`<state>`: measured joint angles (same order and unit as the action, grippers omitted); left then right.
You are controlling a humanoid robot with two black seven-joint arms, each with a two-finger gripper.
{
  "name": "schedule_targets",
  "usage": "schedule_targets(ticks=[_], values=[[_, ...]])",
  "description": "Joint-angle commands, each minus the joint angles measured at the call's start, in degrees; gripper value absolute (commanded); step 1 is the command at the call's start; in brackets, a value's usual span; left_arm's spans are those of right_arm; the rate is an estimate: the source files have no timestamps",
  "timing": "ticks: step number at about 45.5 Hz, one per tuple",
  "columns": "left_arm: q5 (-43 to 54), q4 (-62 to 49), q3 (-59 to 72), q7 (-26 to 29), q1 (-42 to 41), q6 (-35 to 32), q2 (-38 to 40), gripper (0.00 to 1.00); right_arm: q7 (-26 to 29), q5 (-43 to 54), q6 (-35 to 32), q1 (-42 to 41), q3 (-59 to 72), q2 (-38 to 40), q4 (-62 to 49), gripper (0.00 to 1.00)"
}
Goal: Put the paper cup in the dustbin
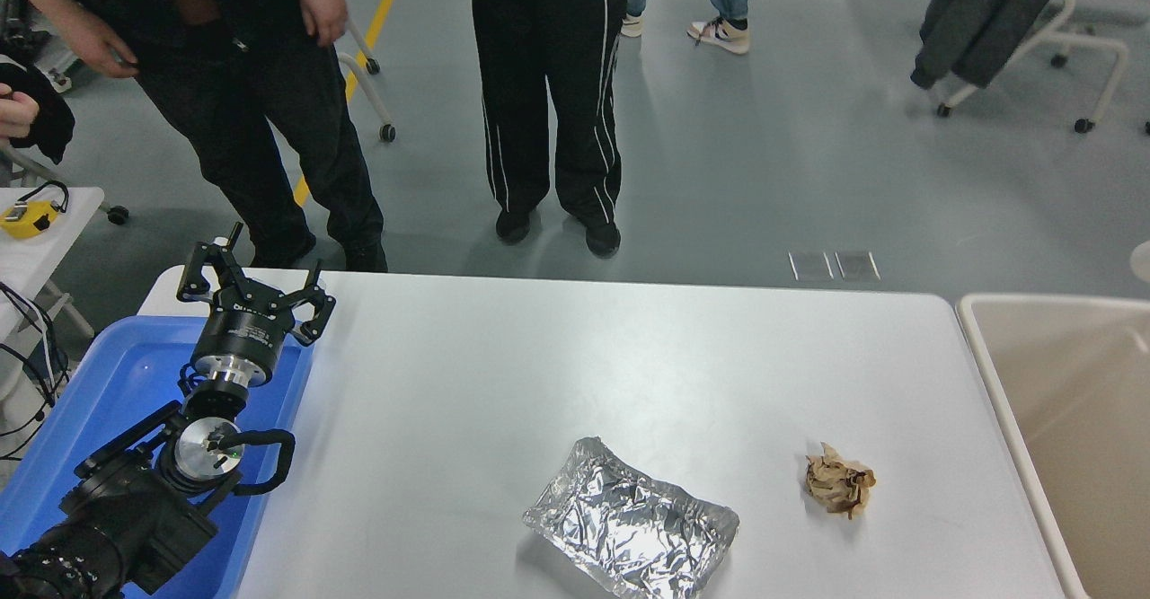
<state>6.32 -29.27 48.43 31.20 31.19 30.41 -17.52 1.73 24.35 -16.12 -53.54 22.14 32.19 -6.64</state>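
Note:
The beige dustbin (985, 358) stands against the table's right end, its inside bare as far as it shows. A small white rounded sliver (1142, 262) shows at the right edge of the picture, above the bin's far rim; it looks like part of the paper cup, and the rest is out of view. My right arm and gripper are out of view. My left gripper (255, 281) is parked, open and empty, over the blue tray at the lower left.
A crinkled silver foil tray (631, 518) and a crumpled brown paper ball (839, 480) lie near the table's front. The blue tray (108, 401) sits at the left end. People stand at the table's far side (548, 87).

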Motion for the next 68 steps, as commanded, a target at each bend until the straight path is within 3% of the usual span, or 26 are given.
schedule_targets(ticks=[1, 17, 57, 60, 67, 68], values=[[0.0, 0.0, 0.0, 0.0, 0.0, 0.0, -0.1, 1.00, 8.2, -0.1, 1.6, 5.4, -1.3, -0.5, -1.1, 0.00], [0.0, 0.0, 0.0, 0.0, 0.0, 0.0, 0.0, 1.00, 8.1, -0.7, 5.0, 13.4, -4.4, -7.8, -0.9, 0.00], [0.0, 0.0, 0.0, 0.0, 0.0, 0.0, 0.0, 1.00, 7.8, -1.0, 7.1, 14.0, -4.3, -12.7, -0.5, 0.00], [0.0, 0.0, 0.0, 0.0, 0.0, 0.0, 0.0, 1.00, 7.8, -1.0, 8.8, 14.0, -4.3, -12.6, -0.6, 0.14], [0.0, 0.0, 0.0, 0.0, 0.0, 0.0, 0.0, 1.00, 7.8, -1.0, 13.2, 14.0, -4.0, -12.3, -0.5, 0.63], [0.0, 0.0, 0.0, 0.0, 0.0, 0.0, 0.0, 1.00, 7.8, -1.0, 13.6, 14.0, -4.0, -12.3, -0.5, 0.66]])
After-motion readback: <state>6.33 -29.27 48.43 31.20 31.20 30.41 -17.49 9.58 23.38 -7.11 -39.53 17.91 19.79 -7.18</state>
